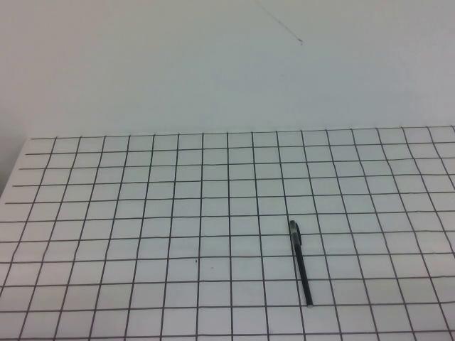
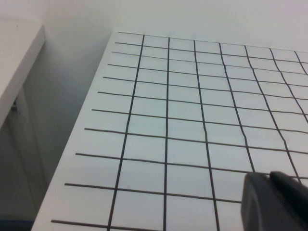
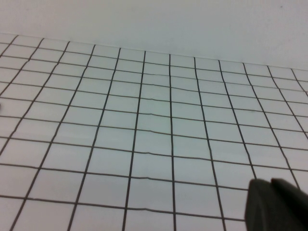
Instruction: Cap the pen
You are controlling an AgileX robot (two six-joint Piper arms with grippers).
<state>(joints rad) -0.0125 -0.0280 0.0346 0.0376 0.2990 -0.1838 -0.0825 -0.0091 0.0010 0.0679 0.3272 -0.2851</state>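
Observation:
The thin black pen (image 1: 300,264) lies on the white grid table (image 1: 142,213), right of centre and near the front, pointing almost straight away from me. Its far end (image 1: 293,231) is thicker than the rest. No separate cap shows in any view. Neither gripper shows in the high view. My left gripper (image 2: 268,177) hangs over the table's left part, fingers together and empty. My right gripper (image 3: 271,183) hangs over bare grid squares, fingers together and empty. Only a dark bit of the pen shows at the left edge of the right wrist view.
The table's left edge (image 2: 82,139) drops off beside a white shelf (image 2: 14,57). A white wall (image 1: 227,64) stands behind the table's far edge.

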